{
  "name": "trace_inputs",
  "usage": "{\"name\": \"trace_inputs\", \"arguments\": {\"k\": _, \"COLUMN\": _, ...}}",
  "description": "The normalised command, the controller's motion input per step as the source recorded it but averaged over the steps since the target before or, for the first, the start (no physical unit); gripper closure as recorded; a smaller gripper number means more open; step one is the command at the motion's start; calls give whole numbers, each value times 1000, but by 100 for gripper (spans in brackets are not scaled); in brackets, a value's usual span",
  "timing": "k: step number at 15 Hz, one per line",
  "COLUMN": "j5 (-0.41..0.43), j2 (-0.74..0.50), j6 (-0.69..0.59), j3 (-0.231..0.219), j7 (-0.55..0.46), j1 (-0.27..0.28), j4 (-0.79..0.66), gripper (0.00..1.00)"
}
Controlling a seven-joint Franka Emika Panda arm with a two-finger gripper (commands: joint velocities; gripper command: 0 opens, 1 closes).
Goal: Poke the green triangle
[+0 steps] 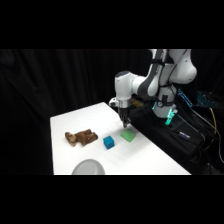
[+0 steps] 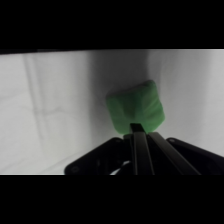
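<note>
The green triangle is a small light-green flat block lying on the white table, right of the blue cube. My gripper hangs straight above its far edge, tips very close to it. In the wrist view the green triangle fills the middle, and my gripper is shut, its two dark fingers pressed together with their tips at the block's near edge. Whether the tips touch the block is not clear.
A blue cube sits just left of the green block. A brown plush toy lies further left. A pale round dish shows at the table's front edge. Dark equipment and cables run along the right side.
</note>
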Motion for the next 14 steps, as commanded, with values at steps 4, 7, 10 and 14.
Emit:
{"name": "trace_inputs", "arguments": {"k": 4, "j5": 304, "j2": 519, "j6": 239, "j3": 199, "j7": -394, "j1": -180, "j4": 277, "gripper": 99}}
{"name": "trace_inputs", "arguments": {"k": 7, "j5": 148, "j2": 456, "j6": 101, "j3": 219, "j7": -275, "j1": -234, "j4": 275, "gripper": 100}}
{"name": "trace_inputs", "arguments": {"k": 10, "j5": 101, "j2": 253, "j6": 54, "j3": 161, "j7": -174, "j1": -169, "j4": 130, "gripper": 100}}
{"name": "trace_inputs", "arguments": {"k": 14, "j5": 45, "j2": -145, "j6": -67, "j3": 51, "j7": 7, "j1": -50, "j4": -91, "gripper": 99}}
